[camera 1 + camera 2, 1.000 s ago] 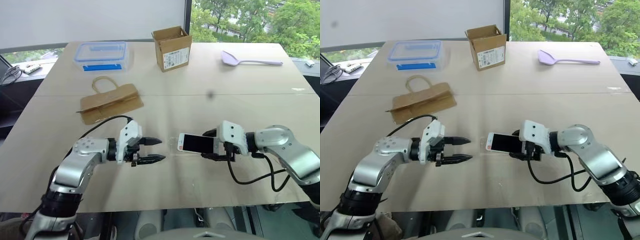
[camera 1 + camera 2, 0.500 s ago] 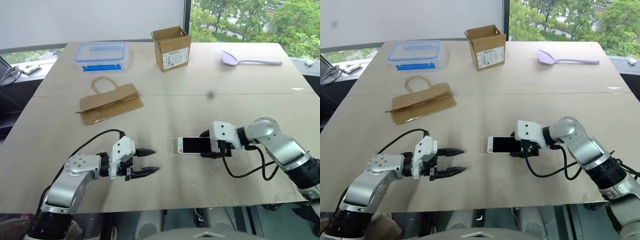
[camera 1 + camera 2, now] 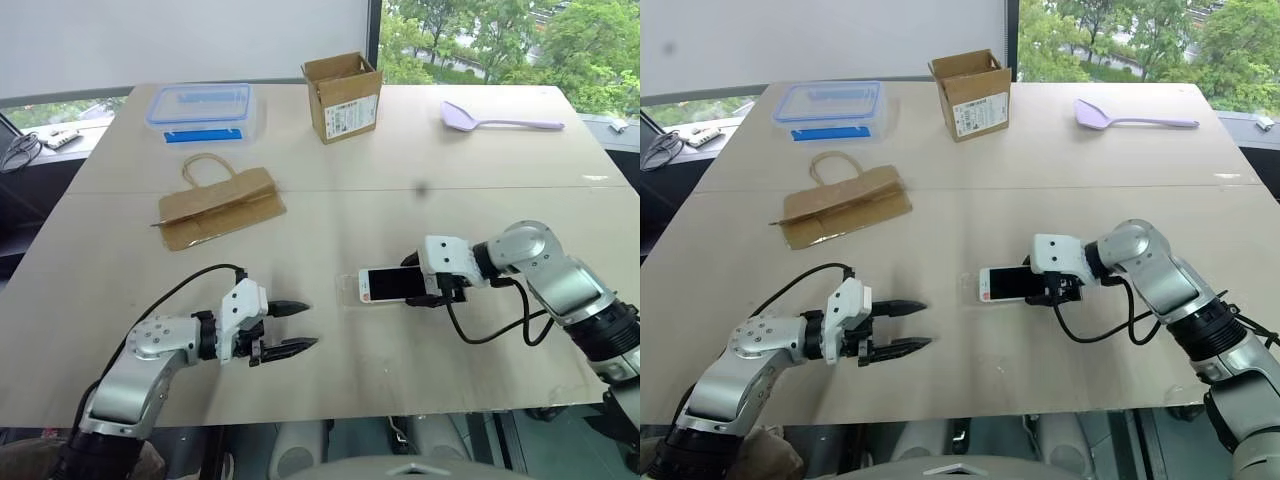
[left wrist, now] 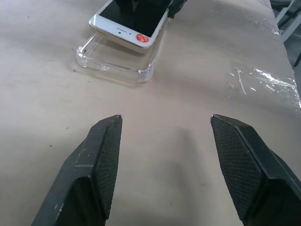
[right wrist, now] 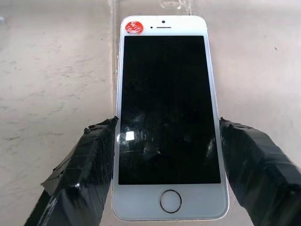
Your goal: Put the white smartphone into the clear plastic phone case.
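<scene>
Resting between right end effector (image 5: 167,136) fingers, white smartphone (image 5: 165,113) overlaps clear case (image 4: 117,66)

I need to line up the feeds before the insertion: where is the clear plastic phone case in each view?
Left eye: clear plastic phone case on the table, under the white smartphone.
Right eye: same spot, left of centre.
Left wrist: beyond the fingers, phone resting across it.
Right wrist: its far edge past the phone's end.
Shared landmark: the red sticker on the phone.
</scene>
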Controlling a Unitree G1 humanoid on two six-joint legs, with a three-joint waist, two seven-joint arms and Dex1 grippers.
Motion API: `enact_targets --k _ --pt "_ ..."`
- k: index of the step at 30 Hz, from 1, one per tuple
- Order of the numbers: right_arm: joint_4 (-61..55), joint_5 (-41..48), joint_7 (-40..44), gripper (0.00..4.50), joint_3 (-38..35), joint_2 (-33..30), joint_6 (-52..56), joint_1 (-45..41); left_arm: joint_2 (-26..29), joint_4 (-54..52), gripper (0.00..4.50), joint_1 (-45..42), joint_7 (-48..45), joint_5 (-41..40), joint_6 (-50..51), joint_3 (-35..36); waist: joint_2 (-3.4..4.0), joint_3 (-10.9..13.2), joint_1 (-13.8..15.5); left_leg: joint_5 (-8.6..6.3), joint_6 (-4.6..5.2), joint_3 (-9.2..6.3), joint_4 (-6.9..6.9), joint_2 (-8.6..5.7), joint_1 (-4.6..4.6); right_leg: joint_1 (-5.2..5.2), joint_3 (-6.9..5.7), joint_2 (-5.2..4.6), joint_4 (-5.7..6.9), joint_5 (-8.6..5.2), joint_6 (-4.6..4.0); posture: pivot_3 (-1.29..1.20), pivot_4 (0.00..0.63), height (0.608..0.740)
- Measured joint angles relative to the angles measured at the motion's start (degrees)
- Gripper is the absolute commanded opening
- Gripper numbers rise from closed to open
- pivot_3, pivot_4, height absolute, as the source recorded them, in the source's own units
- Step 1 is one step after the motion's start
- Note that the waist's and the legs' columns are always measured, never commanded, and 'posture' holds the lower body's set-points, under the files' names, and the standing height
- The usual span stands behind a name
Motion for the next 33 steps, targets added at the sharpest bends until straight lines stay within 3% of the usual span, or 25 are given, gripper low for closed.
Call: enact_targets --k 9,11,13,20,23,30,31,33 --pt "0.0 -2.8 1.6 2.96 0.4 0.9 -2.7 -0.6 -0.2 0.4 3.03 -0.9 1.2 0.0 0.2 -0.3 0.00 0.0 0.0 0.00 0.00 0.01 0.00 0.00 0.03 0.01 0.00 0.01 0.03 0.00 0.00 0.00 0.150 0.740" --pt "-0.1 -2.7 2.4 3.98 0.4 1.0 -2.2 -0.8 -0.3 0.0 3.03 -2.1 2.1 0.0 1.2 -0.3 0.00 0.0 0.0 0.00 0.00 0.00 0.00 0.00 0.04 0.01 0.00 0.02 0.04 0.00 0.00 0.00 0.150 0.740" --pt "0.0 -2.4 3.2 4.43 0.6 1.5 -1.2 -0.9 -0.3 -0.5 3.03 -2.7 2.6 -0.1 2.1 -0.4 0.00 0.0 0.0 0.00 0.00 0.00 0.00 0.00 0.02 0.00 0.00 0.02 0.03 0.00 0.00 0.00 0.150 0.740" --pt "-3.1 0.6 3.4 4.43 -1.5 1.2 2.3 -0.6 -0.3 -2.6 3.03 -4.3 4.2 -0.6 5.1 -1.5 0.04 0.0 0.0 0.00 0.00 -0.01 0.00 -0.01 -0.01 0.00 0.00 0.02 0.03 0.00 0.00 0.00 0.150 0.740" --pt "-5.8 4.6 4.2 3.68 -4.8 0.8 6.7 -1.0 -0.3 -2.6 3.03 -4.8 4.3 -0.6 5.4 -1.5 0.04 0.0 0.0 0.00 0.00 -0.03 0.00 0.00 0.00 0.00 -0.01 0.02 0.03 0.00 0.00 0.00 0.150 0.740" --pt "-7.2 9.1 0.8 0.39 -6.8 5.6 14.6 -2.2 -0.3 -2.3 3.03 -6.3 4.0 -1.3 5.4 -1.5 0.04 0.0 -0.2 0.00 0.00 -0.03 -0.02 0.01 0.01 -0.01 0.00 0.05 0.05 0.00 0.00 0.00 0.150 0.740" --pt "-6.9 9.0 -0.5 0.00 -6.1 7.3 15.0 -2.2 -0.2 -2.3 2.51 -6.2 3.7 -1.7 5.6 -1.5 0.04 0.0 -0.2 0.00 0.00 -0.02 -0.02 0.01 0.02 -0.01 0.00 0.07 0.06 0.00 -0.01 0.00 0.150 0.740" --pt "-6.1 8.3 -3.0 0.00 -4.6 10.7 15.2 -2.2 0.0 -2.3 1.77 -6.1 3.0 -2.4 6.1 -1.5 0.05 0.0 -0.2 0.00 0.00 -0.01 -0.03 0.01 0.00 -0.02 0.00 0.08 0.08 0.00 -0.01 0.00 0.150 0.740"
